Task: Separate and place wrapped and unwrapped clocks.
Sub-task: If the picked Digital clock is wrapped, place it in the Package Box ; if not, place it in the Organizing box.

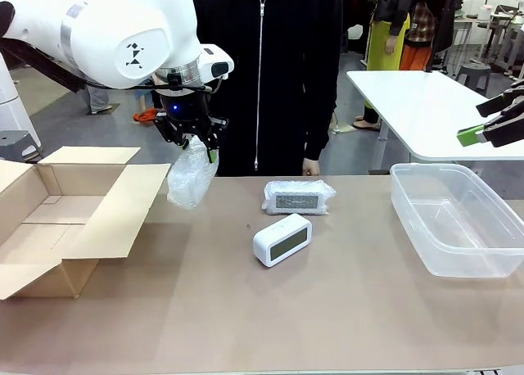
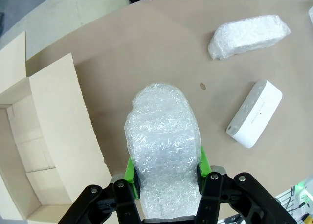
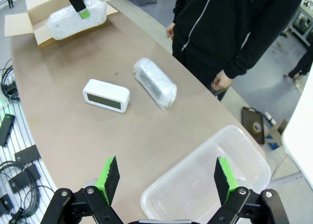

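Front view: a bubble-wrapped clock (image 1: 191,174) is clamped in the left gripper (image 1: 195,139) and held aloft just beside the cardboard box (image 1: 49,219), not yet over it. Left wrist view: the green pads (image 2: 204,159) are pressed against the wrap. Right wrist view: the right gripper (image 3: 166,177) is held agape and empty, far from the box. A second wrapped clock (image 3: 155,83) and the bare white clock (image 3: 106,95) are seen lying well apart from the box, so nothing looks sorted yet.
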`<action>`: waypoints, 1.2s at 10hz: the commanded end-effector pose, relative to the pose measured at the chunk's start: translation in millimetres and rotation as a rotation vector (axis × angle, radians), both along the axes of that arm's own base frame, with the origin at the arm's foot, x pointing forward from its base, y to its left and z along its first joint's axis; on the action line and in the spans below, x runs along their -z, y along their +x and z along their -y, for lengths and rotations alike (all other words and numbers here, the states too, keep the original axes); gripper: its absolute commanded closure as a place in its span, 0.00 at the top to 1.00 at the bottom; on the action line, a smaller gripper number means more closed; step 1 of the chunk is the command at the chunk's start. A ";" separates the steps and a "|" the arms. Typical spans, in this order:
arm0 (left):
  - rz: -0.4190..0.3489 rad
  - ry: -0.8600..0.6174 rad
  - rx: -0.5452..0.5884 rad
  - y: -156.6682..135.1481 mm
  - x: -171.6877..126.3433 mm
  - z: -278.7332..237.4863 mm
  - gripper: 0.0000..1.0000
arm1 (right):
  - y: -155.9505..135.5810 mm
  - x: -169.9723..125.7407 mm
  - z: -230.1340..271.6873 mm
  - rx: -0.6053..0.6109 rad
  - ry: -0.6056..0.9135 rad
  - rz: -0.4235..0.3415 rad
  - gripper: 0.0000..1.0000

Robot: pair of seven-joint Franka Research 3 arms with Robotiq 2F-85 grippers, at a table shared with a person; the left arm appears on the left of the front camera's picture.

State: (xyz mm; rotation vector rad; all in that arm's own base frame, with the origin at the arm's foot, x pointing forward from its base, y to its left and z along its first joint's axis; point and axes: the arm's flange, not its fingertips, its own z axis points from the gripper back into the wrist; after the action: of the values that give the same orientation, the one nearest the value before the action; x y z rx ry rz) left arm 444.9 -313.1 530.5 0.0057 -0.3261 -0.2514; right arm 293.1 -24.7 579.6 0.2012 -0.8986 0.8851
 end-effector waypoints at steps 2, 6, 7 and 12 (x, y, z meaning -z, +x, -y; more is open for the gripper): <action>0.012 0.005 -0.014 -0.1 -2.0 -1.0 0.00 | 1.0 1.1 -0.7 -0.008 0.014 -0.007 1.00; 0.000 0.000 0.000 0.1 0.0 -0.1 0.53 | 1.0 1.1 -0.7 -0.008 0.014 -0.007 1.00; -0.014 -0.014 0.020 5.1 -11.1 -2.0 0.53 | 1.0 1.1 -0.7 -0.008 0.014 -0.007 1.00; 0.020 0.018 0.047 -11.3 -72.0 -55.1 0.53 | 1.0 1.1 -0.7 -0.008 0.014 -0.007 1.00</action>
State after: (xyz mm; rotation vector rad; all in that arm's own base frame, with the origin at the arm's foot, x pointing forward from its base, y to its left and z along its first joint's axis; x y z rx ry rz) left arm 439.7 -275.3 592.4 0.0186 -0.3522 -0.2869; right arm 293.1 -24.6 579.6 0.2008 -0.8985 0.8853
